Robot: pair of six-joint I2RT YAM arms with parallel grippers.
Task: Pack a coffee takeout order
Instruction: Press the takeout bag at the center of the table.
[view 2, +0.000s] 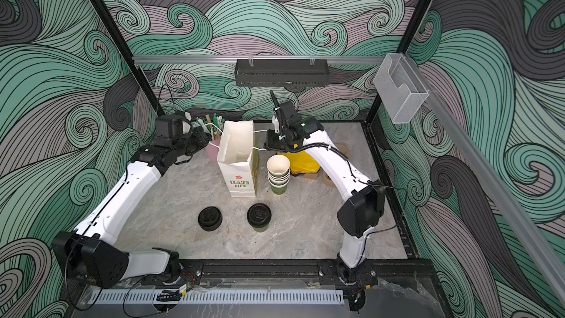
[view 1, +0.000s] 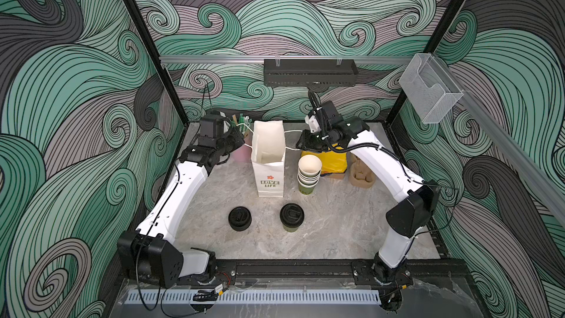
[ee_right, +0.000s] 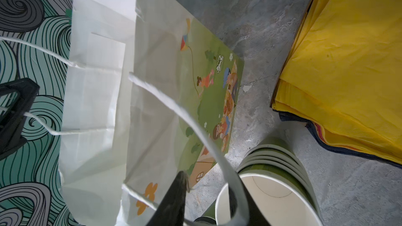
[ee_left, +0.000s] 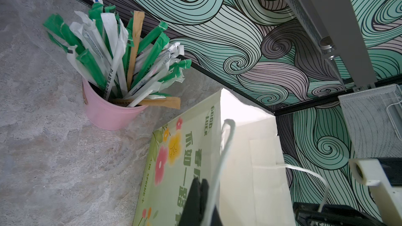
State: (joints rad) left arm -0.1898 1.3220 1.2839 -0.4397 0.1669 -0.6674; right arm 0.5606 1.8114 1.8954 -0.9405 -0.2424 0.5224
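The lidded green cup [view 1: 292, 217] stands toward the front of the surface [view 1: 336, 224], well apart from the bag and nowhere near packed. The tan carrier [view 1: 362, 175] sits far back beside the right arm, and the yellow sheet [ee_right: 348, 61] lies on a pile just beside it. In the middle the paper bag [view 1: 268, 160] stands upright with its mouth open. The left hand [ee_left: 199, 184] has its fingers pressed together, and the left handle [ee_left: 226, 148] runs right up to them, so it looks pinched. The right hand [ee_right: 211, 177] is spread, with the right handle [ee_right: 174, 109] draped loosely across it rather than gripped. That is the worry: with only one side held, any pull from the left could drag the light bag over or fold its mouth shut. The loose loop might also snag a finger as the right hand leaves and tug the bag toward the stack of lidless cups [view 1: 308, 172], which is just beside it and easy to topple. The pink pot of straws [ee_left: 108, 114] crowds the other flank. Further out, the right arm has to swing back toward its own side to reach the carrier. The thin sheet could come up with its neighbours, and too hard a squeeze on the cup might pop its lid.
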